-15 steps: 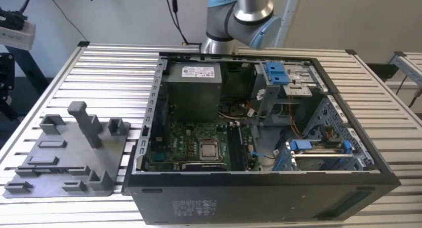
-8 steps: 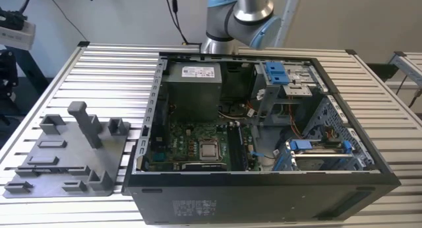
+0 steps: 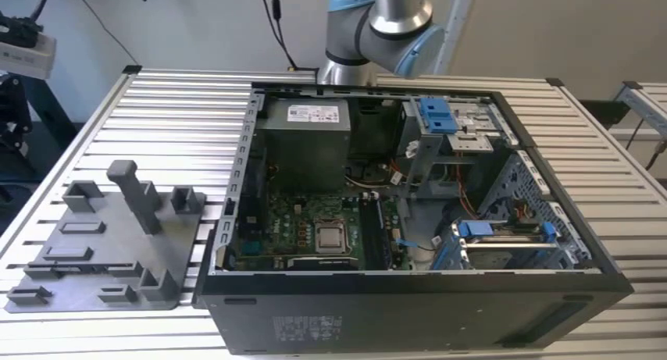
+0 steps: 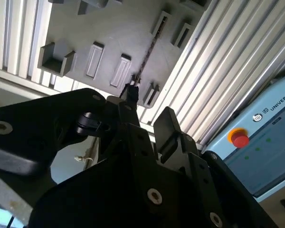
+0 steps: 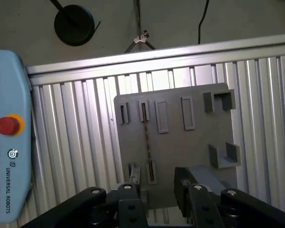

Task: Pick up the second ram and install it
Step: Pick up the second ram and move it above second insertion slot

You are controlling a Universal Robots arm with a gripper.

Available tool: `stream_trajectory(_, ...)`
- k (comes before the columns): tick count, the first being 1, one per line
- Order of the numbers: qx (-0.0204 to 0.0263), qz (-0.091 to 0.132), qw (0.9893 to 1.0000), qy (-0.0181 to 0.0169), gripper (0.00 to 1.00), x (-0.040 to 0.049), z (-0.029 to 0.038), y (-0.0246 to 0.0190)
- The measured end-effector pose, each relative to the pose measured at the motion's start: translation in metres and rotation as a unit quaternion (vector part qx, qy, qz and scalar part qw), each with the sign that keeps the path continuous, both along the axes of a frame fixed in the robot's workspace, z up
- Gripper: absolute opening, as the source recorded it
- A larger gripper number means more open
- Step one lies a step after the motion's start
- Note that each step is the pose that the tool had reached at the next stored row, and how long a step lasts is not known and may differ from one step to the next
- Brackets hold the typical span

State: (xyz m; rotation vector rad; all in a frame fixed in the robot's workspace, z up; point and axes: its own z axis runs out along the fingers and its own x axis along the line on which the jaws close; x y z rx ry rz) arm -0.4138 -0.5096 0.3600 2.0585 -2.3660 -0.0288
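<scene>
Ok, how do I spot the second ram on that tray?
Find the grey tray on the ribbed metal table. The second ram is the thin dark strip standing on edge across it, far longer than the short slots beside it.

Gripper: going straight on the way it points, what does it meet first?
Likely the second ram, standing on edge in the grey tray ahead of the open gripper; depth is unclear.
</scene>
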Motion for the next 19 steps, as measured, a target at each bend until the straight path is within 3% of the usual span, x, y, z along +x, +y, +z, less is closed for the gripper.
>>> stream_trajectory(12,0.0000,0.000,1.0000,0.0000,0.42,-0.0002,0.0000,0.0001)
stream_trajectory(19,0.0089,0.033,0.9994,-0.0009,0.42,-0.0012,-0.0035,0.0001)
